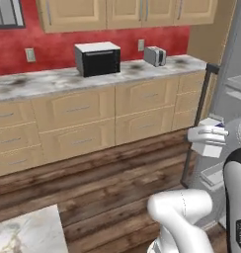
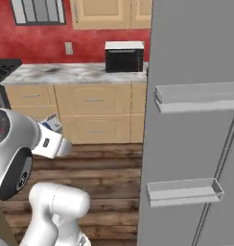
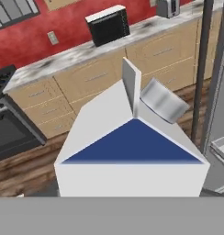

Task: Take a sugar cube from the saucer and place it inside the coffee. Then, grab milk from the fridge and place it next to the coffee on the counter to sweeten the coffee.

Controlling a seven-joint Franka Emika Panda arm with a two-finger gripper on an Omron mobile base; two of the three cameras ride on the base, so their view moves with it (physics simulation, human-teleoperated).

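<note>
The milk (image 3: 132, 151), a white gable-topped carton with a dark blue panel and a grey cap on its roof slope, is up in the air, off the bench (image 1: 68, 79) and clear of the shelves. It sits beside the open fridge (image 2: 195, 57), whose grey door carries two pale shelves and a long dark bar handle. The marble-topped bench runs along the red wall, well apart from the carton.
</note>
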